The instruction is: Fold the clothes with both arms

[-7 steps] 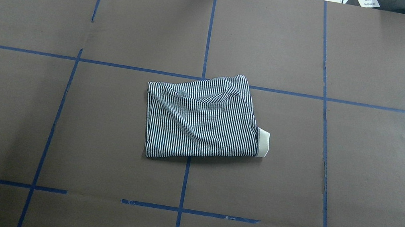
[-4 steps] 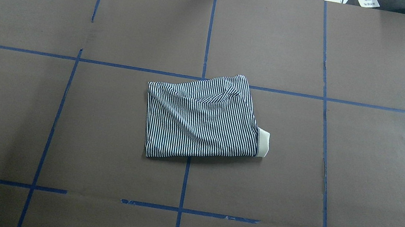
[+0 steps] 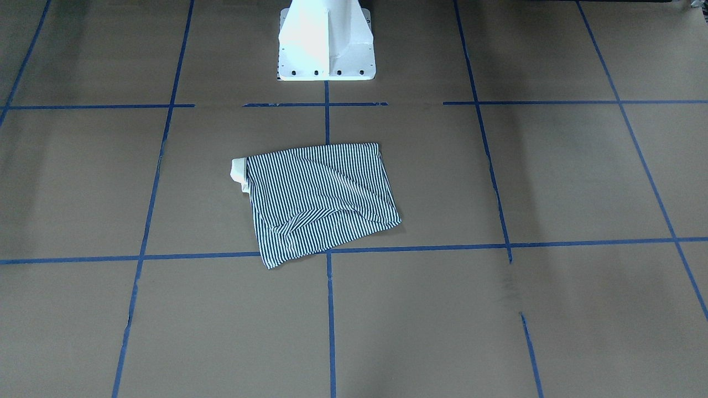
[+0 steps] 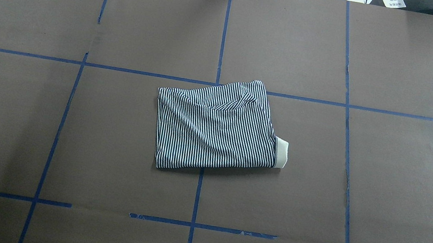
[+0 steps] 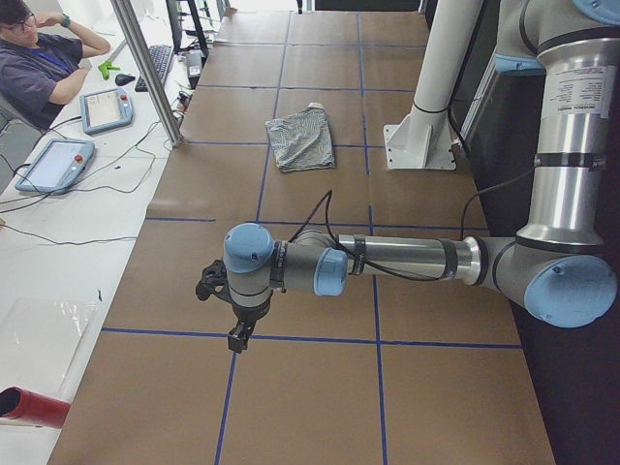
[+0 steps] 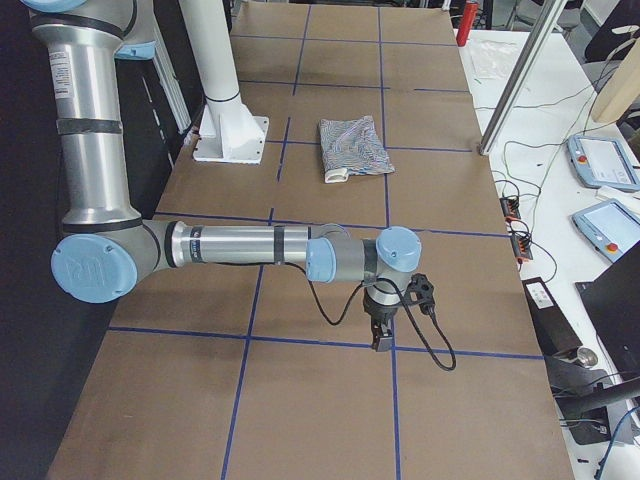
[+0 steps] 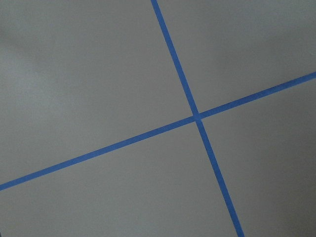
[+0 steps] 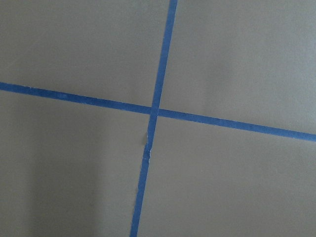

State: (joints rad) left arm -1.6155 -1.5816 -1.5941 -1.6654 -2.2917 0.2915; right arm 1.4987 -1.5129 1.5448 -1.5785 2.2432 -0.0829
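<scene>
Front-facing view: the striped polo shirt point(image 3: 321, 202) lies folded into a rough rectangle on the brown paper table point(image 3: 553, 177), at 6 o'clock from the white pedestal point(image 3: 326, 38). Its cream collar point(image 3: 239, 168) pokes out at the bundle's 9 o'clock end, your robot's right side; no arm shows here

Overhead view: the bundle sits near the table's centre, long axis running roughly 9 to 3 o'clock with a slight tilt, collar at 3 o'clock; neither arm is in frame

Left-end view: the left arm point(image 5: 407, 260) reaches out low over the table and the left gripper point(image 5: 237, 336) hangs above a tape line, the shirt well apart at about 12 o'clock from it. You cannot tell from here whether its jaws are parted or closed

Right-end view: the right arm point(image 6: 240, 245) mirrors that pose, the right gripper point(image 6: 381, 338) pointing down, the shirt well apart at roughly 12 o'clock with the collar end facing it; its jaw state cannot be told either

Left wrist view: only a tape crossing point(image 7: 196, 117) on the paper, no fingers, no cloth

Right wrist view: a second tape crossing point(image 8: 154, 109), nothing else

Judged from this, the fold looks done or nearly so and neither arm is clearly nearer. Any further move would bring each gripper inward along the shirt's long axis, the right one toward the collar end
</scene>
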